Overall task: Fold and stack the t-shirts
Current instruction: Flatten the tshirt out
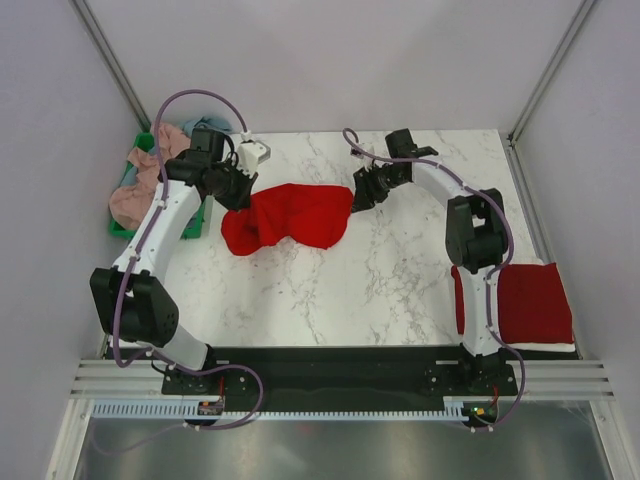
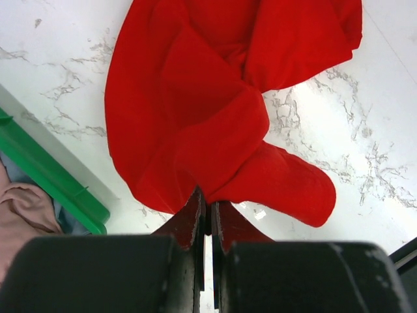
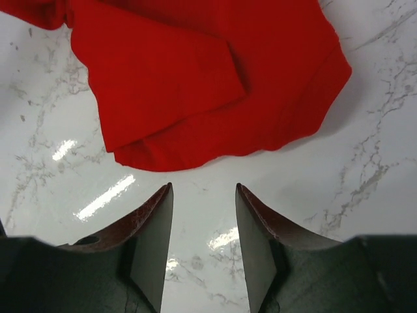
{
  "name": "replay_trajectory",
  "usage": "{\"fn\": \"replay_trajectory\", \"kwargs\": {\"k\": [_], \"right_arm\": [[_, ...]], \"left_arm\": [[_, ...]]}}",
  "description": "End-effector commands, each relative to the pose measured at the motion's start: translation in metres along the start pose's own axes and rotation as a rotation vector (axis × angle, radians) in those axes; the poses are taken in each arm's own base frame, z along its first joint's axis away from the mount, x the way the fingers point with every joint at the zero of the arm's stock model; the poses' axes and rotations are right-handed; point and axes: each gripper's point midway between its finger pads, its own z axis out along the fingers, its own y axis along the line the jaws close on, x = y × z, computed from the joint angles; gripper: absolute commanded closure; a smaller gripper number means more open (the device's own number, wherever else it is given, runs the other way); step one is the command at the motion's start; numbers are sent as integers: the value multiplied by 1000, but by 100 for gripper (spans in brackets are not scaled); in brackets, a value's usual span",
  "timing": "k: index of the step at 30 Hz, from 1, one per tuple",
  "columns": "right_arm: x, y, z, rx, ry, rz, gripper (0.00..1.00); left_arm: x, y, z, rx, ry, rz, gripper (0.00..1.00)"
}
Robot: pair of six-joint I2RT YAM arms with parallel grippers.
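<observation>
Bright red floppy fabric t-shirt (image 1: 290, 215) was light, limp, so grab hem corners; left gripper (image 2: 208, 197) pinched its edge, right gripper (image 3: 204, 189) gaped empty.

**Four t-shirts, one loose on the bench**

A crumpled red t-shirt (image 1: 290, 215) lies bunched and creased at the middle of the marble bench (image 1: 400, 280), one gathered edge caught in the closed left pincer (image 2: 207, 203). A second red t-shirt (image 1: 530, 300), folded flat into a rectangle, rests at the near right edge. A dusty pink t-shirt (image 1: 135, 195) and a grey-blue t-shirt (image 1: 208, 124) lie heaped in the green bin (image 1: 122, 232), far left.
</observation>
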Motion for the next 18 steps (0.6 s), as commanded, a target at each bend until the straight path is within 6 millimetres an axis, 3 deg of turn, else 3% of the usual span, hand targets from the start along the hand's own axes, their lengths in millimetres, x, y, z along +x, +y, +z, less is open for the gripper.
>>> {"fn": "replay_trajectory", "kwargs": {"k": [1,18], "right_arm": [[-38,14,3,-132,-116,52,50],[-38,-1,61,-257,-169,223,49]], "left_arm": [[-4,-5,1,22,-29,-26,98],[17,-3,11,7,47,-41,98]]}}
